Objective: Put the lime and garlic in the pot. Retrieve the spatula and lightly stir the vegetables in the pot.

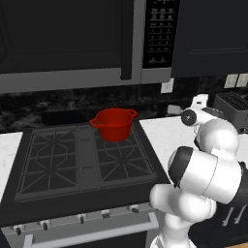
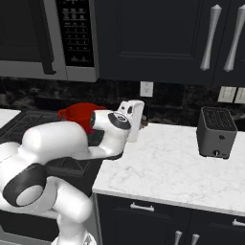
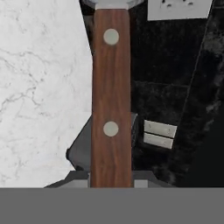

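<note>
The spatula's brown wooden handle, with two pale rivets, runs straight up from between my fingertips in the hand view. My gripper is shut on it, over the white marble counter by the dark backsplash. A bit of the handle pokes out beside the hand in the right base view. The red pot stands on the stove's back right burner, left of the hand. The same pot is partly hidden behind my arm. Lime and garlic are hidden from me.
A grey toaster stands on the counter to the right. The black gas stove lies to the left, under a microwave. A wall outlet sits behind the hand. Dark cabinets hang above.
</note>
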